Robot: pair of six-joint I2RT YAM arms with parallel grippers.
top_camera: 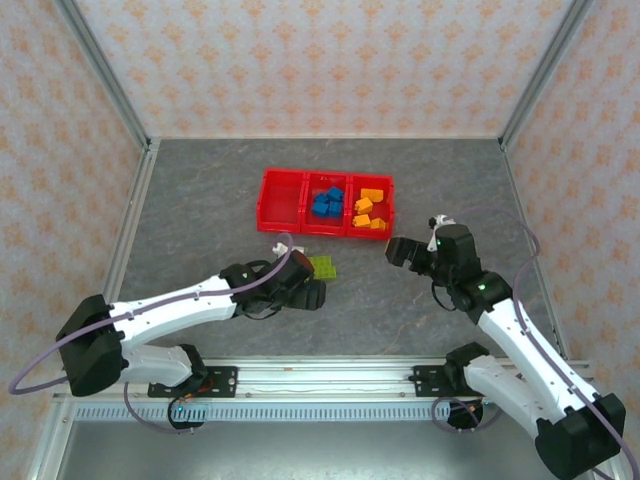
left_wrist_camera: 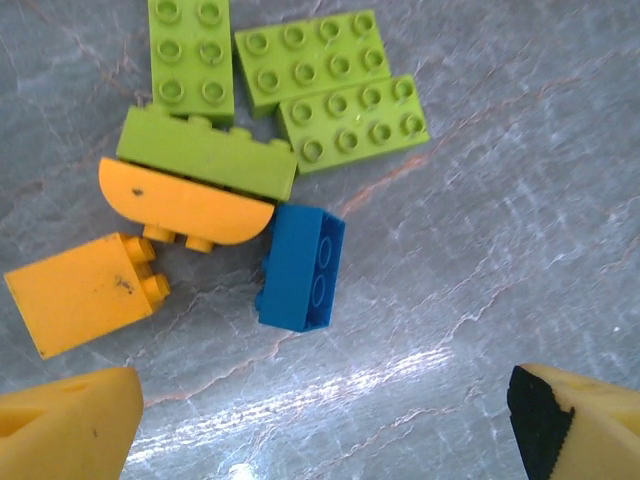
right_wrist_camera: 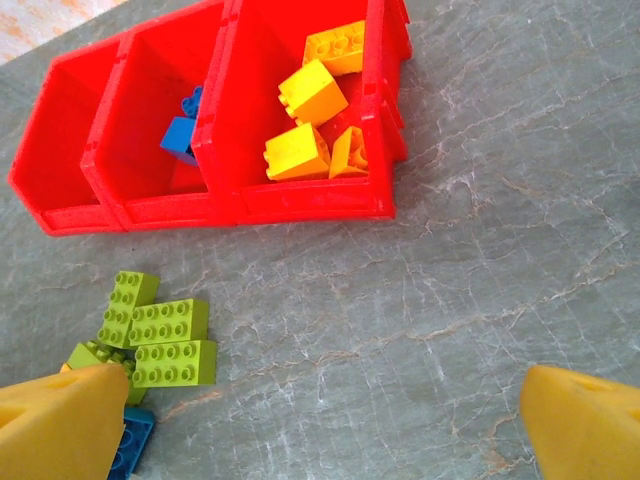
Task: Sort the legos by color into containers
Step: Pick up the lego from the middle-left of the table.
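The grey, stone-veined worktop (top_camera: 200, 200) looks hard and faintly glossy. We judge that pieces will slide on it if nudged.

Toward its far side lies the long red tray (right_wrist_camera: 300, 205), moulded plastic with thin walls and three square compartments. The right one holds orange-yellow bricks (right_wrist_camera: 310, 92) and the middle one blue bricks (right_wrist_camera: 180, 135). The left compartment (right_wrist_camera: 60, 150) is bare.

The left hand (left_wrist_camera: 320, 430) hangs over a loose pile on the worktop just in front of the tray. Its yellow fingers (left_wrist_camera: 60, 430) are spread wide with nothing between them. The right hand (right_wrist_camera: 320, 425), near the tray's right end, is likewise spread and empty.

The pile is a tight cluster.
- **Green:** four lime-green bricks (left_wrist_camera: 355, 122) lie touching one another, three studs-up and one on its side.
- **Orange:** a curved orange piece (left_wrist_camera: 185, 205) presses against the side-lying green brick. An orange brick (left_wrist_camera: 80, 292) lies on its side just beside the curved piece.
- **Blue:** a loose blue brick (left_wrist_camera: 302, 265) touches the curved piece's corner and has clear worktop on its other sides.

All are smooth, rigid plastic with sharp edges and round studs. We judge them very light, stiff and hardly fragile, but slippery enough to pop out of a skewed pinch. We would grip across two flat, parallel side faces, never over the studs or the curved face. We would start with the most exposed piece, so the neighbours are not dragged along.
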